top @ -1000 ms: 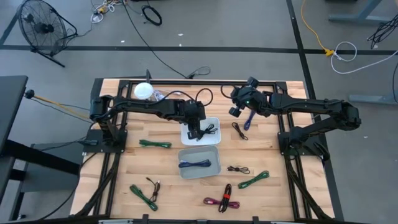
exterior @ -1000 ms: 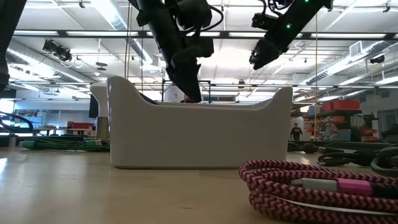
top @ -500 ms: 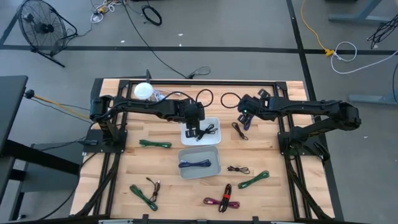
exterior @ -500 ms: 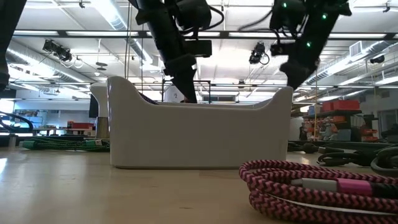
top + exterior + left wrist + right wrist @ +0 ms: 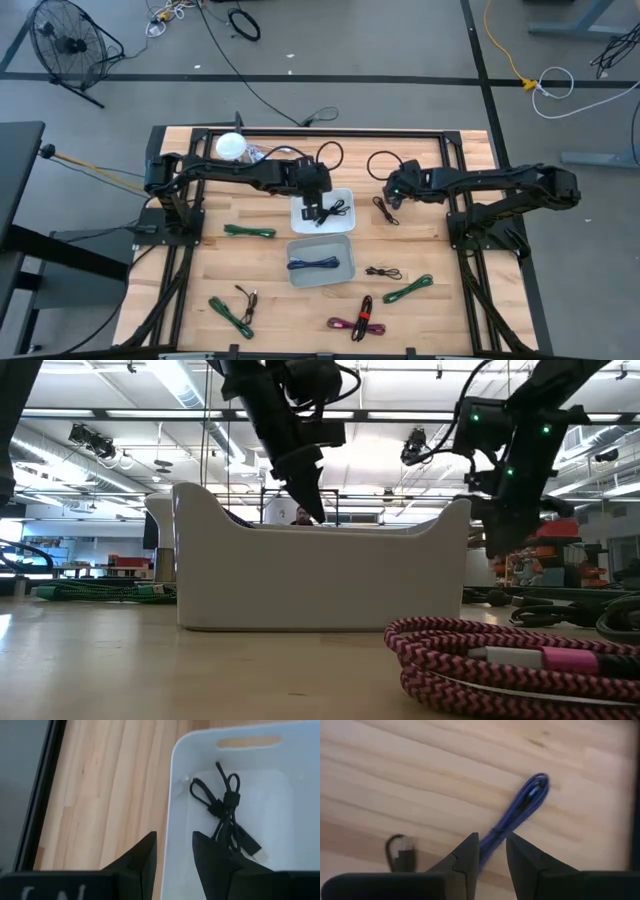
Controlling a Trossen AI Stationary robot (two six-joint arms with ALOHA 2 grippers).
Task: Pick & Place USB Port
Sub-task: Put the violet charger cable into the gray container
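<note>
Blue USB cable [image 5: 520,807] lies on the wooden table [image 5: 440,260], toward the right side, directly under the right gripper [image 5: 492,851]. In the right wrist view the bundle runs out from between the two dark fingers [image 5: 467,852], which stand narrowly apart with the cable's near end in the gap; whether the pads press it cannot be told. A black cable [image 5: 384,210] lies on the table just beside this spot.

Left gripper [image 5: 175,852] hangs at the rim of the white bin [image 5: 343,193], one finger outside the wall, the other inside. Fingers slightly parted, nothing held between them. Inside that bin sits a black coiled cable [image 5: 227,815].

A second, grey bin [image 5: 296,272] nearer the table front holds another blue cable [image 5: 313,264]. Loose on the table: green cables [image 5: 250,231], one more small black cable [image 5: 383,272], and a pink-and-black braided cable [image 5: 500,660] closest to the low camera.
</note>
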